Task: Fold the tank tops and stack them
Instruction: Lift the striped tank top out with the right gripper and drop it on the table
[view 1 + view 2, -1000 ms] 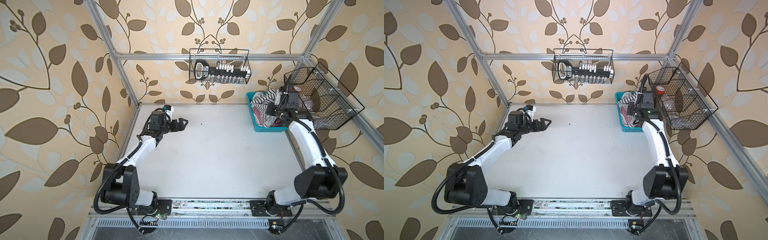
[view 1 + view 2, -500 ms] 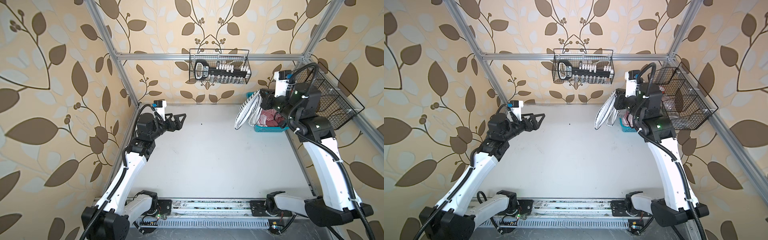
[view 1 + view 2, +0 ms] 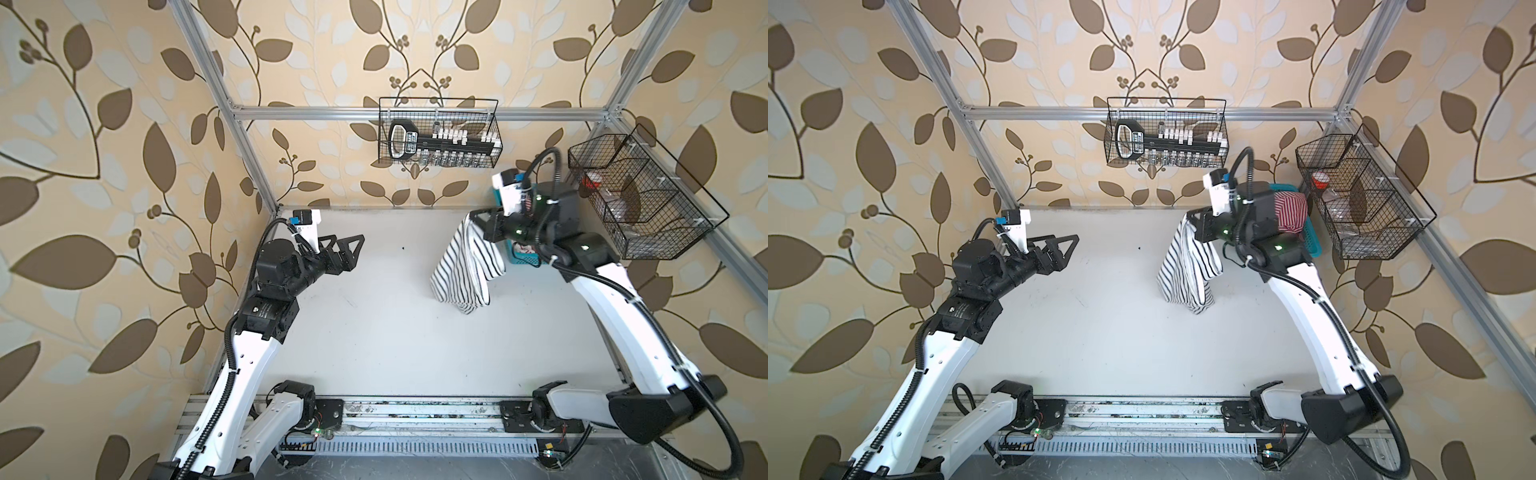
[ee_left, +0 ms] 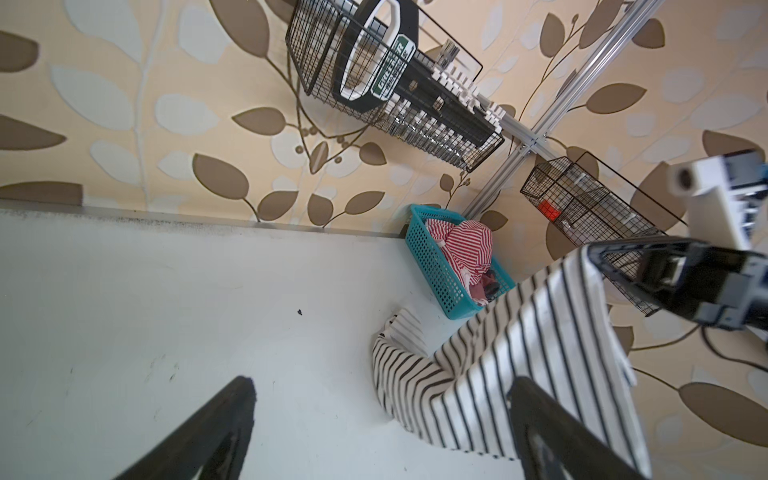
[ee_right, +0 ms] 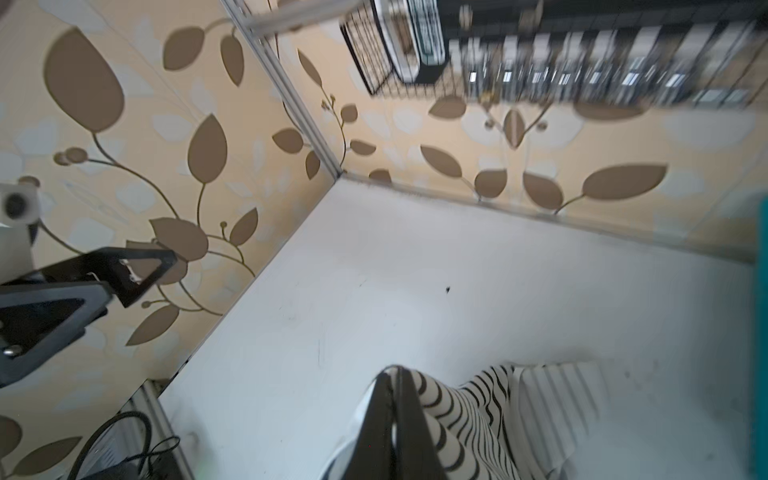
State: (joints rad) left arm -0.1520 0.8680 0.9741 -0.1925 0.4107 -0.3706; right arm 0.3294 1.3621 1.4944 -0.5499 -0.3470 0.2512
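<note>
White bench (image 3: 374, 332) carries a teal basket (image 3: 524, 261) behind the right gripper (image 3: 473, 218); the black-striped tank top (image 3: 459, 270) trails onto it below that gripper.

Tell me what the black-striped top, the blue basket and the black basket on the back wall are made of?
Black-striped top: looks like soft, matte cloth; it hangs limp and wrinkled from the right gripper.
Blue basket: probably moulded plastic, since its walls are a stiff, even grid of holes.
Black basket: looks like thin metal wire with a black coat, and you can see right through it.
</note>
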